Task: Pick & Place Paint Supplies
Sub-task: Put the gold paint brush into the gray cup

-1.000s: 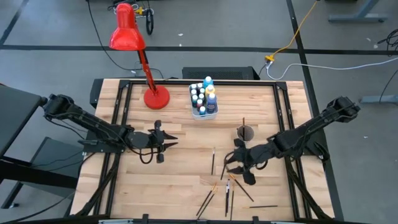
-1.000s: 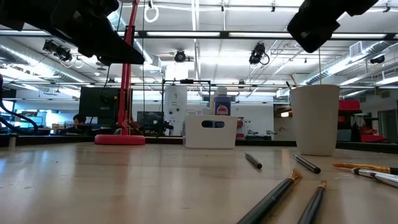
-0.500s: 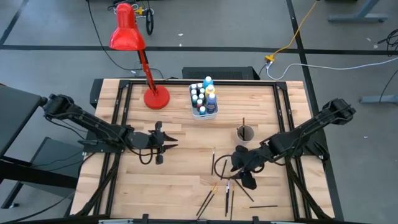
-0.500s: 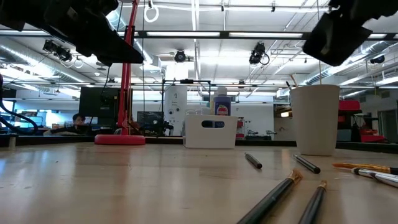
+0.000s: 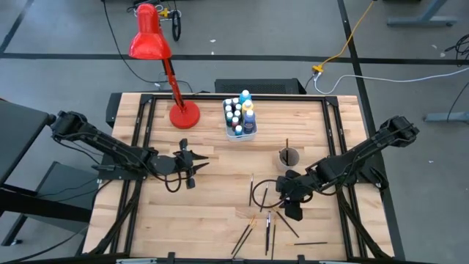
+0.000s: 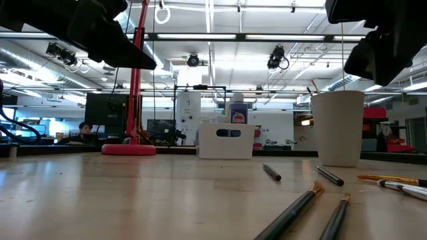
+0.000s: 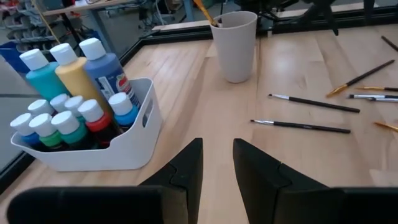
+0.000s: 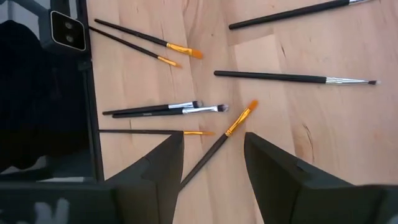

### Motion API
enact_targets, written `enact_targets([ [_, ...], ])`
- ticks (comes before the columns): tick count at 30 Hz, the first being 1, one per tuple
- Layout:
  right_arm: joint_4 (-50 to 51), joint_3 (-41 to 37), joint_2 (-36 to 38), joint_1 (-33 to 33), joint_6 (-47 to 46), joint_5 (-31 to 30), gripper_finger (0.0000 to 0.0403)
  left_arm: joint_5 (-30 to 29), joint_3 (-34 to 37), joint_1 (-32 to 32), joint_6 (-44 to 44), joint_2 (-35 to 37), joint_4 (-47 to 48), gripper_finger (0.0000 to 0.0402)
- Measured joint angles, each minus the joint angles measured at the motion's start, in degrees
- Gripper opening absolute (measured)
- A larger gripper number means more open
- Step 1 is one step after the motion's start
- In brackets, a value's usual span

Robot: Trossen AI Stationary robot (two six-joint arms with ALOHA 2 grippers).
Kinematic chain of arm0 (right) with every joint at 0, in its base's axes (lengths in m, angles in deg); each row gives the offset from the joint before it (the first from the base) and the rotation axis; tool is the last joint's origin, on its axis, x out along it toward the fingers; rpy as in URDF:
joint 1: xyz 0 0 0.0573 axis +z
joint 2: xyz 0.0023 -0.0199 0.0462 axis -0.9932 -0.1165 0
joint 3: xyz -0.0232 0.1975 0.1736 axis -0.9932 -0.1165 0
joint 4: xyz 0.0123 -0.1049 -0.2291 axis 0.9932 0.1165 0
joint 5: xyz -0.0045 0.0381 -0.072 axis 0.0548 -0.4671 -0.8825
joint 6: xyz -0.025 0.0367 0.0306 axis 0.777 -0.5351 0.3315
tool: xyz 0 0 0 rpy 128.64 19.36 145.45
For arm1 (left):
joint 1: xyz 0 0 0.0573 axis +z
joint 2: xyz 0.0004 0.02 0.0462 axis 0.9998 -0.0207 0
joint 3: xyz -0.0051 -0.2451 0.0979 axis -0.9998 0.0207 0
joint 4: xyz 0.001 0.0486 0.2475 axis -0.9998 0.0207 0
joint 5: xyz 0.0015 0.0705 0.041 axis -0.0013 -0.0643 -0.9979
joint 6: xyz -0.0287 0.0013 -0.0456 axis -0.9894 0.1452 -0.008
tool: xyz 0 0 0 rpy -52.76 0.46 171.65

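Several thin paintbrushes (image 5: 267, 224) lie flat on the wooden table toward its near right part, and they also show in the right wrist view (image 8: 292, 77). A white tub (image 5: 240, 130) at the far middle holds white-capped paint bottles (image 7: 93, 68) standing upright. A pale cup (image 5: 289, 156) holds one brush upright. My right gripper (image 5: 283, 200) hovers open above the loose brushes, and an orange-ferruled brush (image 8: 239, 118) lies below between its fingers (image 8: 214, 146). My left gripper (image 5: 196, 165) waits open above bare wood at the table's left middle (image 7: 217, 158).
A red desk lamp has its base (image 5: 184, 116) at the far left of the table and its head leans beyond the far edge. Black rails (image 5: 141, 139) run along the table's sides. Bare wood lies between the two grippers. A person sits far off in the room (image 6: 85, 129).
My right gripper has moved a little toward the table's right and now hangs over the scattered brushes. The brushes, the tub and the cup have stayed where they were.
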Motion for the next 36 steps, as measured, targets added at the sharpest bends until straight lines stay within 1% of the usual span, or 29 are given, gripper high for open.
enact_targets([
  [5, 0.3, 0.0, 0.0, 0.0, -0.4, 0.0, 0.0169, 1.9, 0.0, 0.0, -0.1, 0.0, 0.0, 0.0096],
  [10, 0.4, 0.0, 0.0, 0.0, -2.4, -0.5, 0.0169, 1.8, 0.0, 0.0, 1.5, 0.0, 0.0, 0.0096],
  [13, 1.9, 0.0, 0.0, 0.0, -3.3, -2.0, 0.0169, 1.8, 0.0, 0.0, 3.3, 0.0, -0.1, 0.0096],
  [19, 4.6, -0.1, 0.0, 0.0, -6.5, -2.6, 0.0169, 1.8, 0.0, 0.0, 4.1, 0.0, -2.2, 0.0096],
  [29, 4.5, -0.1, -0.3, 0.0, -6.2, -3.1, 0.0169, 1.8, 0.0, 0.0, 5.0, 0.0, -3.0, 0.0096],
  [36, 4.6, -0.1, -3.2, 0.0, -5.5, -2.9, 0.0169, 1.8, 0.0, 0.0, 5.1, 0.0, -2.9, 0.0096],
])
